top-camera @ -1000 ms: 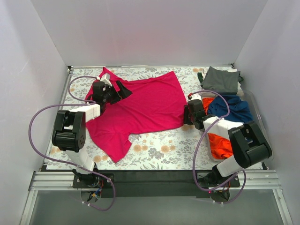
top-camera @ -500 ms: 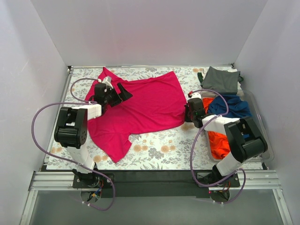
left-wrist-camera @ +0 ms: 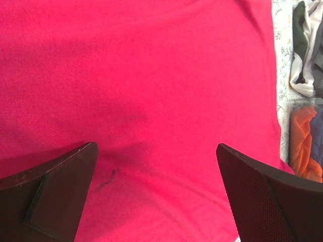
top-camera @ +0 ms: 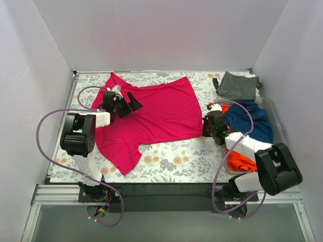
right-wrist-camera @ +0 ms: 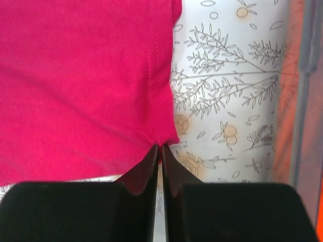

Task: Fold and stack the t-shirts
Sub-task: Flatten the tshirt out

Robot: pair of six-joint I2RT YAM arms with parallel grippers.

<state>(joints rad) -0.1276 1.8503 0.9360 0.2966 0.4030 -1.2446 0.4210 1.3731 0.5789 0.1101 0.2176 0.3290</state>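
Pink t-shirt (top-camera: 156,113) spread flat on the flowered tablecloth (top-camera: 171,156), right gripper (right-wrist-camera: 161,151) fingers pressed together, pinching its right-hand hem corner, left gripper (left-wrist-camera: 156,146) spread wide above its left side, grey-green t-shirt (top-camera: 237,86) far right, navy t-shirt (top-camera: 255,121) and orange t-shirt (top-camera: 239,159) heaped nearer

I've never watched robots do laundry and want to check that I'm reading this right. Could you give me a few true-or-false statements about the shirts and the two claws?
1. The pink shirt lies unfolded on the flowered tablecloth. True.
2. The left gripper is clamped on the pink shirt. False: its jaws stand wide open over the shirt.
3. The right gripper is shut on a corner of the pink shirt's hem. True.
4. The blue shirt lies folded on top of the pink one. False: it sits crumpled at the right, beside the orange shirt.
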